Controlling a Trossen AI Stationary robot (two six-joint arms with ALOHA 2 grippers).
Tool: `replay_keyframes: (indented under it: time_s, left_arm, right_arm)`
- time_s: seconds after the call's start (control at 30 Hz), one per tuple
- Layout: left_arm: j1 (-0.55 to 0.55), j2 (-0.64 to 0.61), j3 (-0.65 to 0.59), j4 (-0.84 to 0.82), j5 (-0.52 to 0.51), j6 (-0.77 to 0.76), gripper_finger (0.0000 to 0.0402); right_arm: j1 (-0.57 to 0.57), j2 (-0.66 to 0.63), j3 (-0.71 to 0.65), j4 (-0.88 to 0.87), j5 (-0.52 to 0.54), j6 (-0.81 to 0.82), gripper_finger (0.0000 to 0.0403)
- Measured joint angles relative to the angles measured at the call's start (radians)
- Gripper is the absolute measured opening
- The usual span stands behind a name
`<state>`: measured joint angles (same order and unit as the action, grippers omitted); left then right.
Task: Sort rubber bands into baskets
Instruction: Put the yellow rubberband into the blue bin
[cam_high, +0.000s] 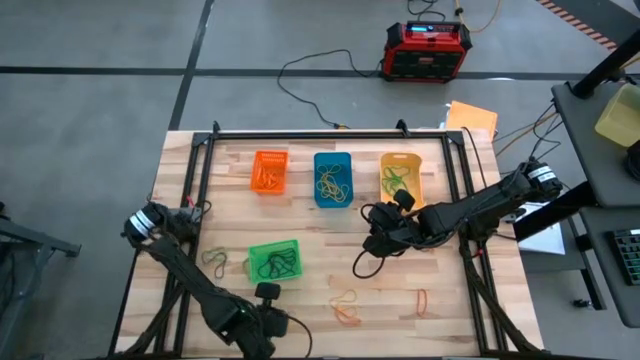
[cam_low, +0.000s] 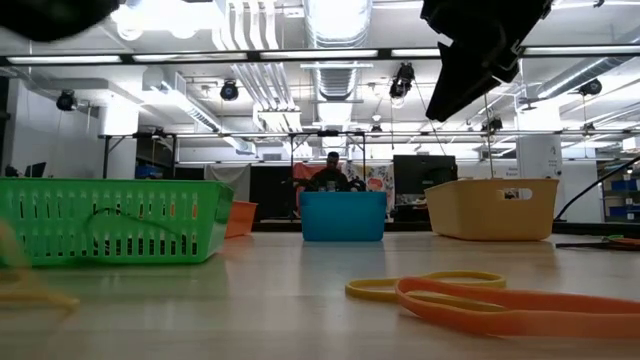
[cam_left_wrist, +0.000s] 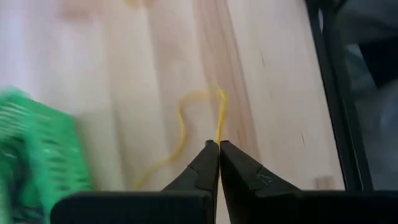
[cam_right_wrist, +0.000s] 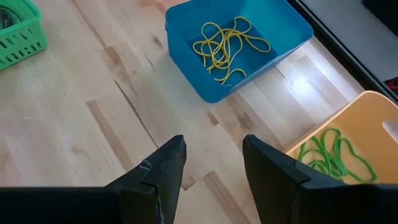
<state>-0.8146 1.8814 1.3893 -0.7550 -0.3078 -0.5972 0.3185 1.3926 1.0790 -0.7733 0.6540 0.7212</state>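
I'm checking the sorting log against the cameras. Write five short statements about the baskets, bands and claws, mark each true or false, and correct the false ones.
1. The left claw is shut on a yellow rubber band. True.
2. The right claw is shut. False: its fingers stand apart and hold nothing.
3. The blue basket holds yellow bands. True.
4. The yellow-orange basket holds red bands. False: it holds green bands.
5. The green basket stands in the far row with the other three. False: it sits apart, nearer the left arm.
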Motion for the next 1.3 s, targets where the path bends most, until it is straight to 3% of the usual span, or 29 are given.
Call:
replay_keyframes:
  time_s: [0.23, 0.4, 0.6, 0.83, 1.0, 1.3]
  left_arm:
    - [0.002, -0.12, 0.015, 0.003, -0.248, 0.023, 0.0]
    - [0.019, -0.187, 0.015, 0.01, -0.385, 0.018, 0.0]
    - [0.019, -0.189, -0.005, 0.011, -0.228, 0.023, 0.0]
    - [0.018, -0.085, -0.012, 0.012, -0.093, -0.122, 0.0]
    - [0.025, -0.002, -0.012, 0.001, -0.066, -0.256, 0.0011]
    - [0.034, 0.071, -0.012, 0.022, -0.073, -0.322, 0.009]
  right_arm:
    - [0.007, 0.0, -0.001, 0.016, 0.012, -0.008, 0.0155]
    - [0.018, 0.0, -0.032, 0.152, 0.054, -0.124, 0.0155]
    - [0.018, 0.0, -0.082, 0.239, 0.05, -0.17, 0.0155]
    - [0.018, 0.0, -0.108, 0.24, 0.05, -0.145, 0.0155]
    - [0.018, 0.0, -0.109, 0.242, 0.05, -0.145, 0.0155]
    - [0.018, 0.0, -0.109, 0.251, 0.045, -0.145, 0.0155]
